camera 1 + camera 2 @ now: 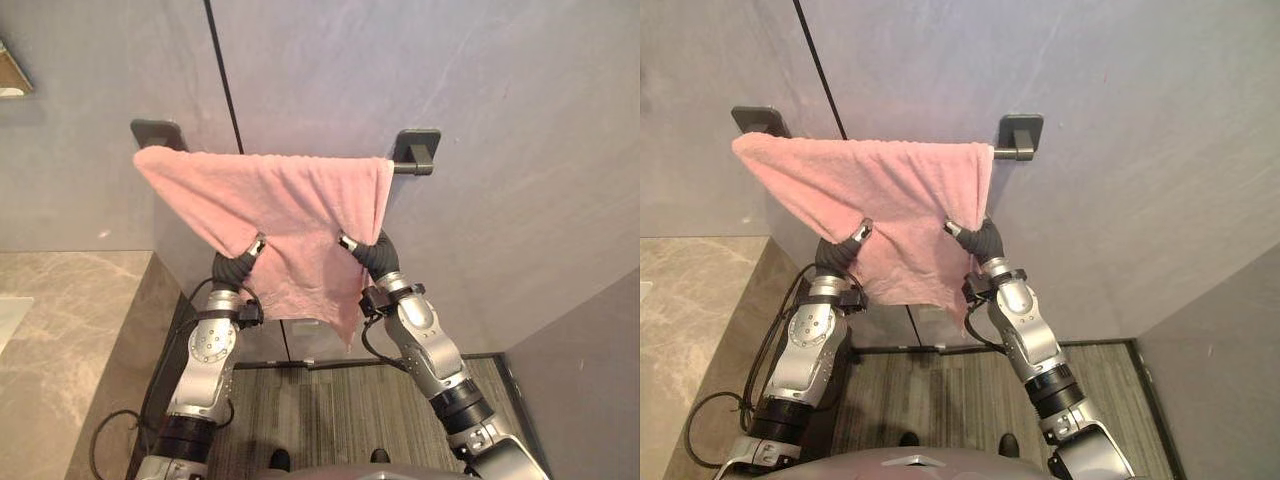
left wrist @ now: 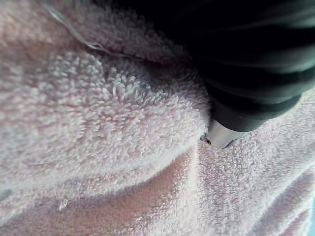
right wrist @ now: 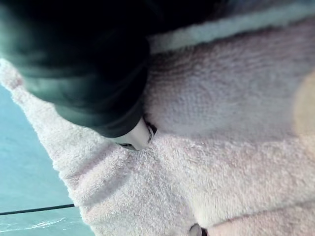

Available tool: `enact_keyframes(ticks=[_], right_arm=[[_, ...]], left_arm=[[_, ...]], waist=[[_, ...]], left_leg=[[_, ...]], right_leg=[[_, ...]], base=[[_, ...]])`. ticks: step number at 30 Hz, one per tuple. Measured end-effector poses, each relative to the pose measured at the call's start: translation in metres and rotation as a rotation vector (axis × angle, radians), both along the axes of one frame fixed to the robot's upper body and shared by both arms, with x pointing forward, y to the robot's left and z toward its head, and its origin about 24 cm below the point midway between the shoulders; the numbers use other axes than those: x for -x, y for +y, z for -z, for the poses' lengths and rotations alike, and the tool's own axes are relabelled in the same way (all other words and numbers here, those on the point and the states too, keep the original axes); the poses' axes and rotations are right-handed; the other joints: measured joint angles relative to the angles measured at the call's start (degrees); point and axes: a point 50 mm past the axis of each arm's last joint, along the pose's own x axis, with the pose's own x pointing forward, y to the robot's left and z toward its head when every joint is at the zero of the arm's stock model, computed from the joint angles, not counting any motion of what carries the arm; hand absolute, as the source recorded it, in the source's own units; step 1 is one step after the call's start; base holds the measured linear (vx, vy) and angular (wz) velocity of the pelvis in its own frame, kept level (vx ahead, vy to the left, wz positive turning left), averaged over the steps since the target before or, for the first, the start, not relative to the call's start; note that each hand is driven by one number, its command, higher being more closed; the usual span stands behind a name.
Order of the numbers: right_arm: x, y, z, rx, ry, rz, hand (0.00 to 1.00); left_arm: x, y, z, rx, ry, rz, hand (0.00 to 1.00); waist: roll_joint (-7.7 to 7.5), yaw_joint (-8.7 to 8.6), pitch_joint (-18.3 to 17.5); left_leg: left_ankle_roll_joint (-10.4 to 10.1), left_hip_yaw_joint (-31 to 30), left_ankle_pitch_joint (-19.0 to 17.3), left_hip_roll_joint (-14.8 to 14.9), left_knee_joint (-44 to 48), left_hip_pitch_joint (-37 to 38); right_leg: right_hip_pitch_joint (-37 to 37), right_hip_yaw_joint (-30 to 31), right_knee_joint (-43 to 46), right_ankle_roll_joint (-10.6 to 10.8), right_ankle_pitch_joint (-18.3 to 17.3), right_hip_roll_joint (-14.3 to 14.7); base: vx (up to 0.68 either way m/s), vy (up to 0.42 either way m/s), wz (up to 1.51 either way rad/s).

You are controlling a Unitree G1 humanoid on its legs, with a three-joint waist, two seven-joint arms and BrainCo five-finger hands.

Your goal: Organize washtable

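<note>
The grey wall [image 1: 480,90] stood before me, and the marble counter [image 1: 60,340] lay at my left. The pink towel [image 1: 290,200] hung spread over the dark towel bar [image 1: 412,165], its lower part tented out toward me. My left hand [image 1: 238,264] and my right hand [image 1: 372,252] pinched the front of the hanging cloth, well apart, one on each side of its middle. The terry lay between my fingers on both sides, and they were closed and gripping it.
</note>
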Motion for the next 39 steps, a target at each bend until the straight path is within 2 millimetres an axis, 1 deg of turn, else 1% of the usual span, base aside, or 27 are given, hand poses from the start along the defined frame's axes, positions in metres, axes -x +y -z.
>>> enact_keyframes(ticks=[7,10,13,27,28,29,34,39], right_arm=[[-0.003,-0.007,0.003,0.014,0.016,0.039,1.00],[-0.003,-0.009,0.003,0.012,0.018,0.048,1.00],[-0.006,-0.014,0.005,0.006,0.032,0.072,1.00],[-0.008,-0.018,0.006,0.020,0.030,0.098,1.00],[-0.008,-0.017,0.006,0.015,0.031,0.097,0.00],[-0.007,-0.016,0.006,0.004,0.035,0.098,0.00],[-0.009,-0.025,0.008,-0.008,0.046,0.137,0.00],[-0.007,-0.034,0.012,-0.013,0.061,0.162,0.00]], left_arm=[[0.000,-0.005,0.002,0.025,0.006,0.016,1.00],[0.001,-0.006,0.006,0.016,0.029,0.024,1.00],[0.000,-0.011,0.006,0.021,0.030,0.033,1.00],[-0.001,-0.015,0.006,0.038,0.035,0.030,1.00],[-0.001,-0.014,0.006,0.043,0.035,0.026,1.00],[-0.001,-0.013,0.007,0.052,0.036,0.014,0.00],[0.000,0.003,0.009,0.064,0.045,-0.055,0.00],[0.007,0.022,0.017,0.072,0.076,-0.140,0.00]], waist=[[0.00,-0.05,-0.01],[0.00,-0.30,-0.01],[0.00,-0.33,-0.01],[0.04,-0.40,0.01],[0.05,-0.41,0.02],[0.08,-0.44,0.04],[0.11,-0.44,0.07],[0.10,-0.54,0.06]], left_leg=[[0.02,-0.22,-0.01,-0.12,-0.16,0.51],[0.02,-0.28,-0.02,-0.11,-0.16,0.51],[0.02,-0.32,-0.01,-0.11,-0.15,0.56],[0.05,-0.77,-0.09,-0.12,-0.15,0.59],[0.05,-0.77,-0.10,-0.12,-0.15,0.59],[0.05,-0.77,-0.11,-0.12,-0.14,0.58],[0.07,-0.77,-0.11,-0.12,-0.01,0.49],[0.09,-0.75,-0.09,-0.15,0.35,0.08]], right_leg=[[0.04,-0.11,1.22,0.18,-0.69,0.05],[0.03,-0.12,1.22,0.18,-0.69,0.08],[0.04,-0.11,1.25,0.18,-0.70,0.09],[-0.04,-0.20,1.55,0.39,-1.10,0.09],[-0.04,-0.20,1.55,0.40,-1.11,0.09],[-0.06,-0.19,1.55,0.48,-1.18,0.09],[-0.14,-0.20,1.55,0.44,-1.23,0.09],[-0.52,-0.24,1.55,0.42,-1.21,0.11]], base=[[0.00,-0.001,0.00],[0.00,0.000,0.00],[0.00,0.000,0.00],[0.00,0.000,0.00],[0.00,0.000,0.00],[0.00,0.000,0.00],[0.00,0.000,0.00],[0.00,0.000,0.00]])
